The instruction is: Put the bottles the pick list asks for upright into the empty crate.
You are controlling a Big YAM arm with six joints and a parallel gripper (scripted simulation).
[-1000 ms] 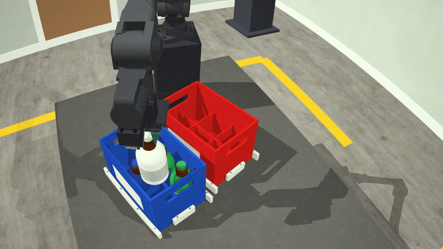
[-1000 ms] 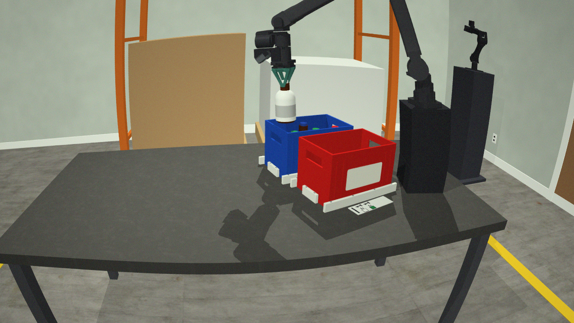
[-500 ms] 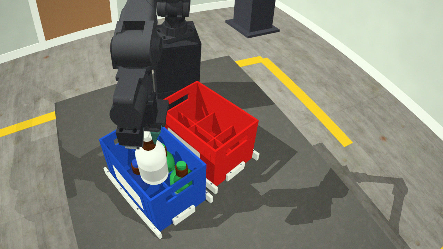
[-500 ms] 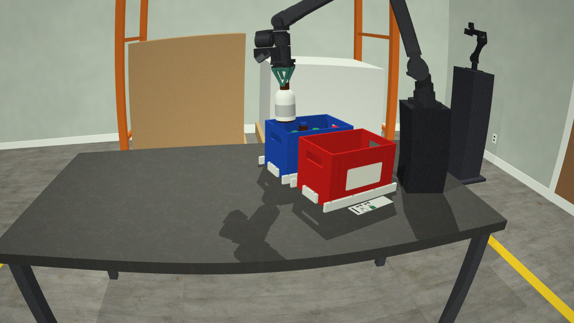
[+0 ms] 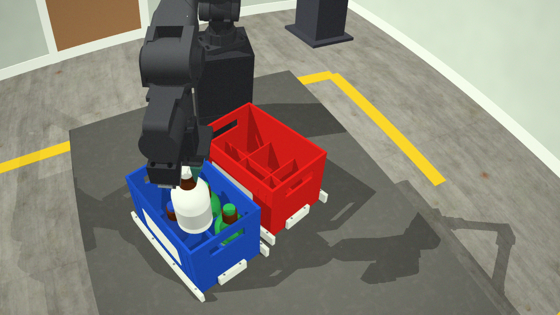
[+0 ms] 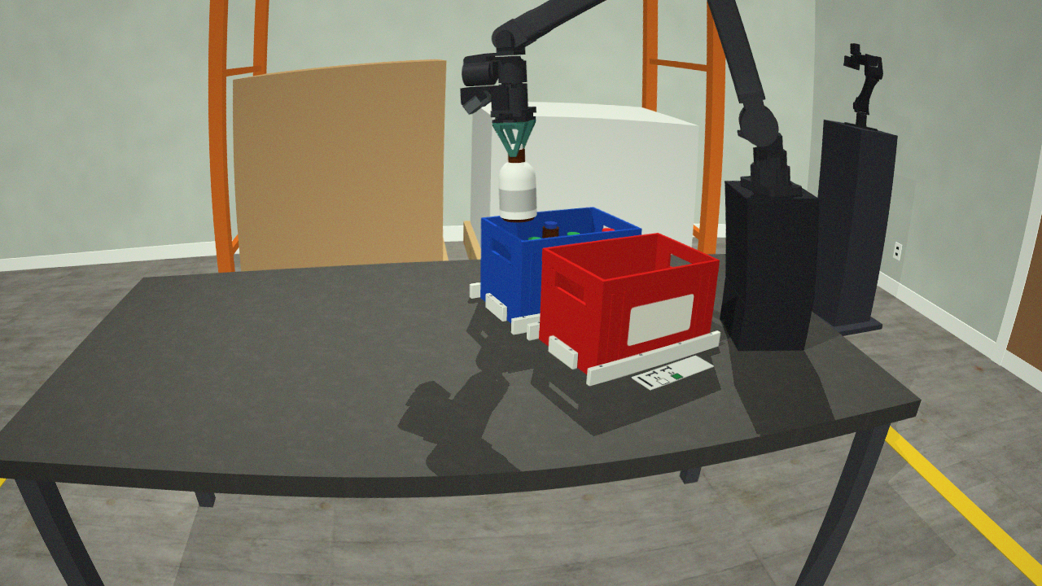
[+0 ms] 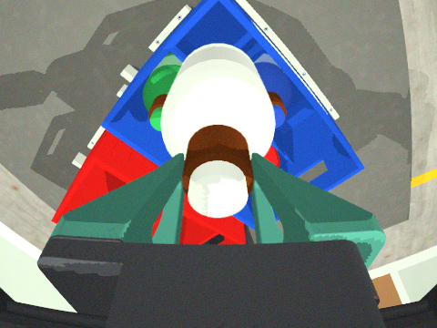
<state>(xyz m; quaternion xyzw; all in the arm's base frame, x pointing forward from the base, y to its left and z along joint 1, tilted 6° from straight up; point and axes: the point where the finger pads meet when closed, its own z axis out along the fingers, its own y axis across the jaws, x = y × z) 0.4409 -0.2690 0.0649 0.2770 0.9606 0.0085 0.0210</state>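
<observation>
The claw [image 5: 190,172] [image 6: 515,154] [image 7: 218,163] is clamping the neck of a white-labeled bottle [image 5: 191,205] [image 6: 517,190] [image 7: 218,91], holding it upright above the blue crate [image 5: 229,250] [image 6: 500,273] [image 7: 132,97].

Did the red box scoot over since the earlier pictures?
No. The red crate sits in the same spot beside the arm's black stand, not shifted either way.
</observation>
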